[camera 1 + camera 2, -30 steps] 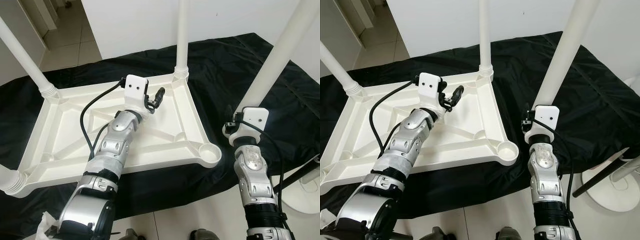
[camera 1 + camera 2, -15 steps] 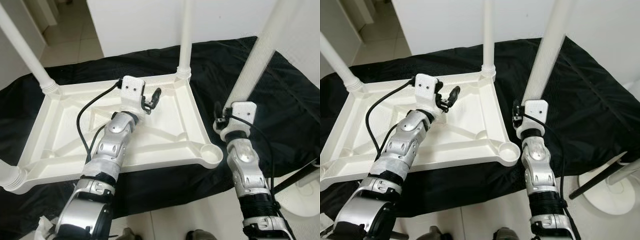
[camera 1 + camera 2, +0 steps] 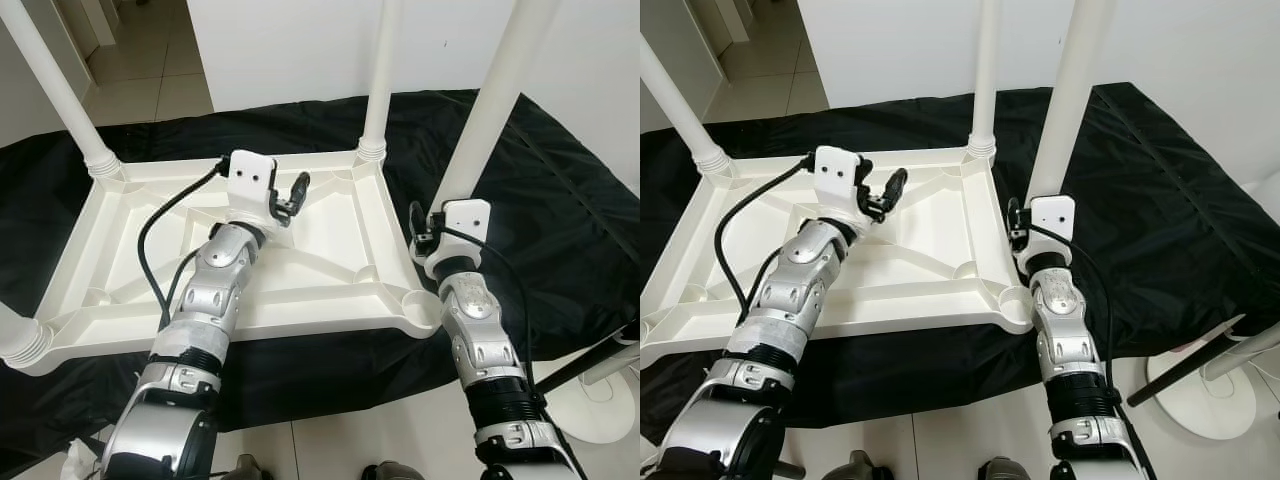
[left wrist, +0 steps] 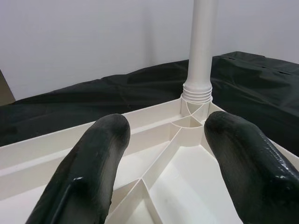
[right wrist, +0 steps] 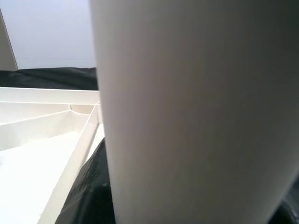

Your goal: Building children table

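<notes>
The white plastic table top [image 3: 300,270] is laid upside down on a black cloth [image 3: 520,190] spread over a work table, its ribbed underside facing up. Three legs are already stood in corner sockets: the far-left leg [image 3: 55,90], the far-right leg [image 3: 380,70] and the near-left leg [image 3: 20,340]. The near-right socket [image 3: 420,305] is seen empty. The fourth leg [image 3: 490,110] is held upright just beside that corner, gripped near its lower end by the right hand [image 3: 440,232]; its fingers are hidden behind the wrist housing, but they are judged to be pinching the tube, which looms close in the right wrist view.

The leg is judged to be a light, stiff, hollow tube with a smooth and rather slippery skin. A low hold gives good aim at the socket, yet the long top may sway, so a firm squeeze is called for. The table top is likewise judged light and rigid, and it might slide on the cloth when pushed; it is best braced on a rib or the rim.

The left hand [image 3: 288,195] is held spread above the middle of the underside, nothing between its fingers [image 4: 88,172]. A white stand base [image 3: 600,405] is seen on the tiled floor [image 3: 150,85] at the near right.
</notes>
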Robot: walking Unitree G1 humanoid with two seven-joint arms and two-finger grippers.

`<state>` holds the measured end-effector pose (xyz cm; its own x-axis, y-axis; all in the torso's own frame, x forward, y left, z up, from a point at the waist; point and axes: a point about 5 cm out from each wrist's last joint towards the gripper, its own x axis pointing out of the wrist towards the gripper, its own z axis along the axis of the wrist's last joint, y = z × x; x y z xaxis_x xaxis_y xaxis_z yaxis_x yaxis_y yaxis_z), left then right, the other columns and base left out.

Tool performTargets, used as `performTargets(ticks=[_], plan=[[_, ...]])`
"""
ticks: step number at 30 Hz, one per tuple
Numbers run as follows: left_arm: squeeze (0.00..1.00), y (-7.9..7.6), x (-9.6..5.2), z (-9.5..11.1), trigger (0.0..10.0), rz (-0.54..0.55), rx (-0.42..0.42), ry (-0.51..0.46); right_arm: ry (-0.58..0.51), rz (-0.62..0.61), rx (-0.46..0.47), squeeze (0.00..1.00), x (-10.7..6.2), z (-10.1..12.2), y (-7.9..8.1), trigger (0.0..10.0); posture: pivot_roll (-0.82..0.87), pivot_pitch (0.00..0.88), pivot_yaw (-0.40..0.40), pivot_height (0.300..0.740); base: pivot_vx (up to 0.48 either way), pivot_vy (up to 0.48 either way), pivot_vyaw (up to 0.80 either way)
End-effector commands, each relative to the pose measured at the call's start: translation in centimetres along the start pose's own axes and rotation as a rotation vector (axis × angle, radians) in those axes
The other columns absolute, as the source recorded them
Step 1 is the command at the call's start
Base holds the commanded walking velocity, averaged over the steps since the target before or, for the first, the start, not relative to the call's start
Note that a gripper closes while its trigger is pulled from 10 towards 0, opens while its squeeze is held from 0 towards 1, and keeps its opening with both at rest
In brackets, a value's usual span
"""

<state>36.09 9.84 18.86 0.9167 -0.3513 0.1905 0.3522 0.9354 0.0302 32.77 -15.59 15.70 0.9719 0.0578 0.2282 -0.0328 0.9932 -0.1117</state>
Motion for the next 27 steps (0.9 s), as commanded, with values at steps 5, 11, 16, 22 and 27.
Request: performTargets(ticks=[5,11,16,22,27], plan=[[0.0,0.43,-0.23,-0.02,10.0,0.063,0.017,0.005,-0.011,0.008,0.005,0.0,-0.09,-0.07,0.33,10.0,-0.07,0.011,0.04,0.74,0.0,0.0,0.0],[0.0,0.33,-0.17,0.13,10.0,0.061,0.019,0.001,-0.014,0.012,0.006,0.0,-0.21,0.01,0.21,10.0,-0.07,0.014,0.037,0.74,0.0,0.0,0.0],[0.0,0.27,-0.15,0.03,10.0,0.063,0.021,0.001,-0.015,0.009,-0.002,0.0,-0.07,0.06,-0.12,10.0,-0.07,0.008,0.039,0.74,0.0,0.0,0.0],[0.0,0.38,0.21,0.38,10.0,0.06,0.024,-0.007,-0.029,0.006,-0.003,0.0,0.2,0.36,-0.14,10.0,-0.08,0.0,0.042,0.74,0.0,0.0,0.0],[0.0,0.47,0.43,0.87,10.0,0.05,0.032,-0.025,-0.042,0.0,-0.01,0.0,0.27,0.68,-0.45,10.0,-0.08,0.001,0.041,0.74,0.0,0.0,0.0]])
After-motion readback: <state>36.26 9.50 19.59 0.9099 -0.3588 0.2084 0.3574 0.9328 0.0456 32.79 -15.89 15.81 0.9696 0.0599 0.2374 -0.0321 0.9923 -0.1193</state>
